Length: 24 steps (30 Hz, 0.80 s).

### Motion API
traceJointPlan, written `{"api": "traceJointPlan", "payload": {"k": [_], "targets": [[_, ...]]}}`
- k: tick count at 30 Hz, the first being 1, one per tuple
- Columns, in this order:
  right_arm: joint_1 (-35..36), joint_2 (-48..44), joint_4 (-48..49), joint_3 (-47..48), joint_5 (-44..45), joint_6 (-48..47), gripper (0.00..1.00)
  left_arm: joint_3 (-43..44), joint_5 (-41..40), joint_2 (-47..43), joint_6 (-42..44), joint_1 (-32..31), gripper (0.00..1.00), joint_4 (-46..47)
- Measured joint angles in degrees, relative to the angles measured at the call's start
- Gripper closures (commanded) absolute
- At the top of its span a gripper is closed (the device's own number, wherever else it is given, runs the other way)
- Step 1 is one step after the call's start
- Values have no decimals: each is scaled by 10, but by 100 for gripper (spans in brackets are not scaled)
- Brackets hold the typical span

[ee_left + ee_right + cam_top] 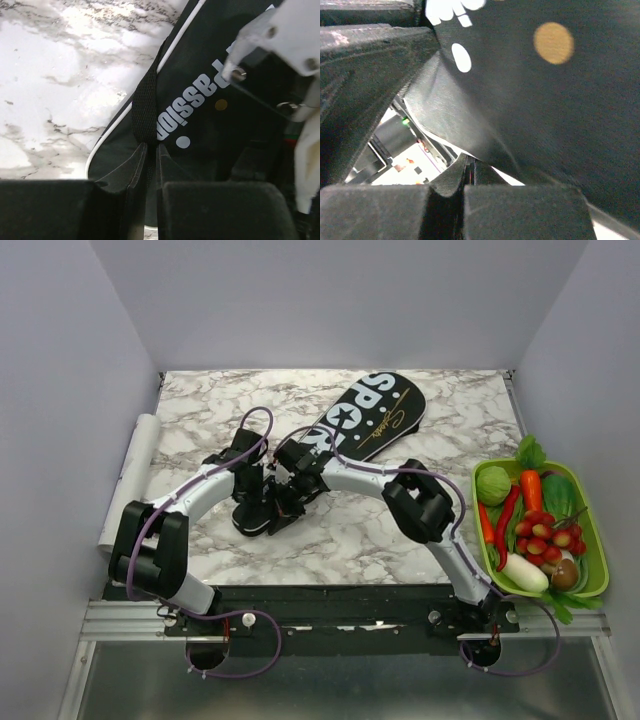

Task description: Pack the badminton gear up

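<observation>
**Top view.** Bag: black, racket-shaped, smooth fabric, white SPORT lettering. It lies diagonally on the marbled table, wide end far right. The left arm and right arm meet over its narrow near end and hide it. A green basket of vegetables sits at the right edge, a white roll at the left.

**Left wrist view.** Left gripper: pinched closed on the bag's black mesh strip, beside white piping.

**Right wrist view.** Right gripper: pinched closed on a fold of bag fabric.

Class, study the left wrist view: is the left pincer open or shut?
Shut. The left pincer pinches a black edge of the racket bag, fingertips nearly touching.
</observation>
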Motion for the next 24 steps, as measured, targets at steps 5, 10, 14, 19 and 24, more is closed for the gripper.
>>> {"api": "traceJointPlan", "payload": {"k": [5, 10, 14, 19, 24], "targets": [[0, 3, 24, -10, -24, 41, 99, -7, 28, -3, 0, 2, 85, 31], [-5, -28, 62, -76, -10, 59, 99, -23, 76, -15, -4, 3, 77, 60], [-14, -80, 70, -149, 5, 65, 99, -50, 140, -41, -14, -3, 75, 75], [-30, -147, 74, -239, 19, 68, 99, -63, 187, -59, -30, -37, 76, 65], [-70, -201, 77, -316, 23, 43, 99, -64, 213, -50, -53, -94, 76, 75]]}}
